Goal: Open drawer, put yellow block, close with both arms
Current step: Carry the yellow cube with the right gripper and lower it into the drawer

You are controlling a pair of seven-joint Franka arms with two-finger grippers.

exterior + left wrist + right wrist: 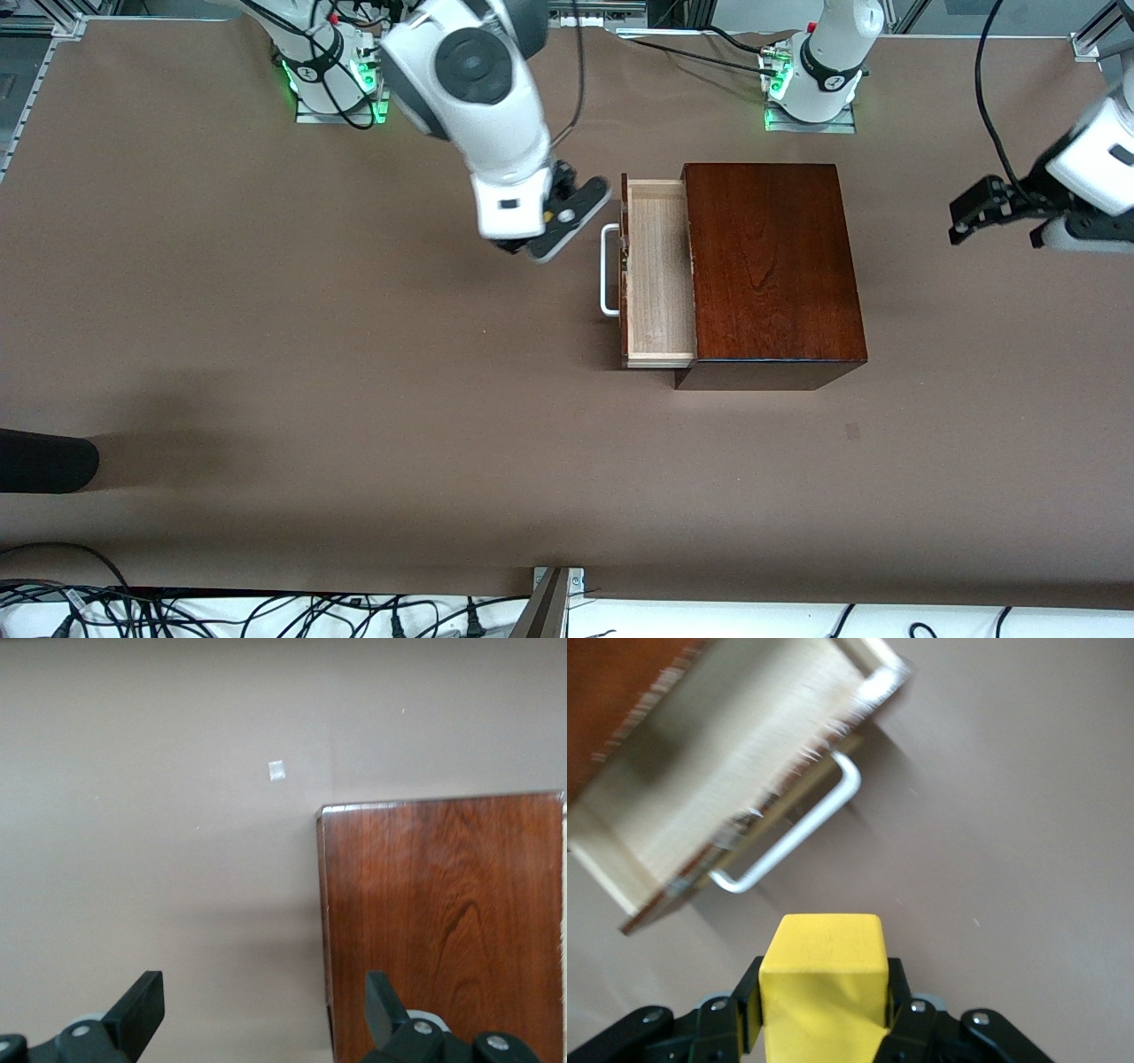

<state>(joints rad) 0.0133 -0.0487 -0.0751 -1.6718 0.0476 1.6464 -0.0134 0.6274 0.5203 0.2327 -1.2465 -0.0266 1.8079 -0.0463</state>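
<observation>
The dark mahogany box [771, 266] stands mid-table, and its drawer [660, 275] is pulled out toward the right arm's end, showing the empty pale-wood tray and the white bar handle [609, 270]. My right gripper [540, 239] hangs over the table just beside the handle. In the right wrist view it [824, 997] is shut on the yellow block [824, 961], with the handle [799, 828] and tray [726, 788] just past it. The block is hidden in the front view. My left gripper [961, 221] is open and empty, up in the air off the box's closed end; in its wrist view [266, 1010] the box top [443, 921] shows.
A small pale tape mark [852, 431] lies on the brown table nearer the camera than the box; it also shows in the left wrist view [276, 771]. A black rounded object [44, 462] juts in at the right arm's end. Cables lie along the front edge.
</observation>
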